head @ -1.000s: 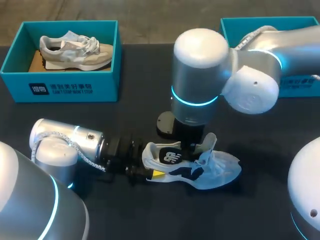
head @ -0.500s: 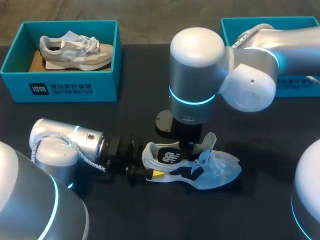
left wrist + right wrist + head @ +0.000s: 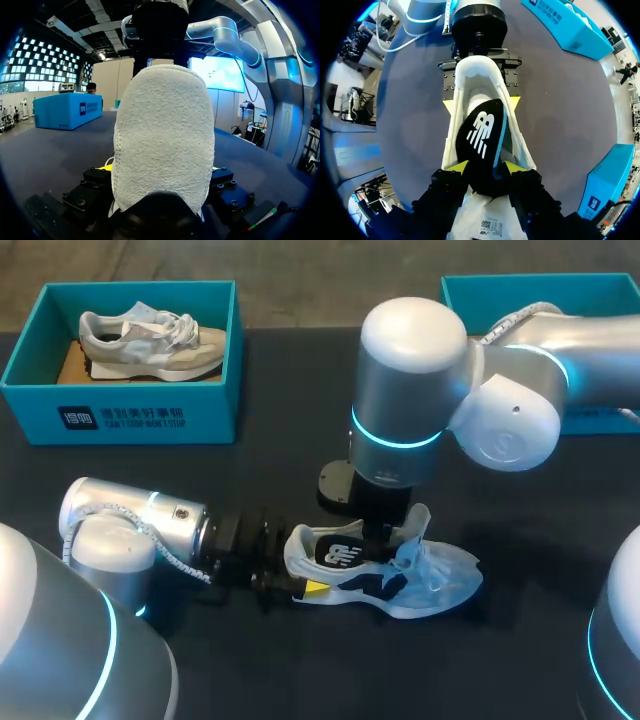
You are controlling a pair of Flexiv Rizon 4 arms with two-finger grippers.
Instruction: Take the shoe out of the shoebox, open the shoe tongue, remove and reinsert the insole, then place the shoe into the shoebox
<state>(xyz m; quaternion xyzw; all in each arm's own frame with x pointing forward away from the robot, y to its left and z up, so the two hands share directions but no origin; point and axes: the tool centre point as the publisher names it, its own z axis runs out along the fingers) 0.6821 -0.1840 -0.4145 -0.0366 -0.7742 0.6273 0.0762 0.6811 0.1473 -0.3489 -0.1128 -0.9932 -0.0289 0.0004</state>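
While my left claw (image 3: 161, 168) clamps the shoe (image 3: 385, 575) heel-first between its fingers, my right claw (image 3: 486, 167) pinches the insole (image 3: 482, 137); I reckon a skewed tug could buckle it or drag the shoe loose.

Shoe (image 3: 405, 582): white and pale blue with navy side panels, upright on its sole near the middle of the dark table, with its heel clamped in the left hand (image 3: 481, 104) and its toe pointing toward the right side. Insole (image 3: 482, 140): black with a white logo, tilted up out of the shoe's opening, with its toe-ward end pinched in the right hand (image 3: 484, 168). Shoebox (image 3: 590, 282): teal, open, at the far right corner, well apart from the shoe, its inside hidden.
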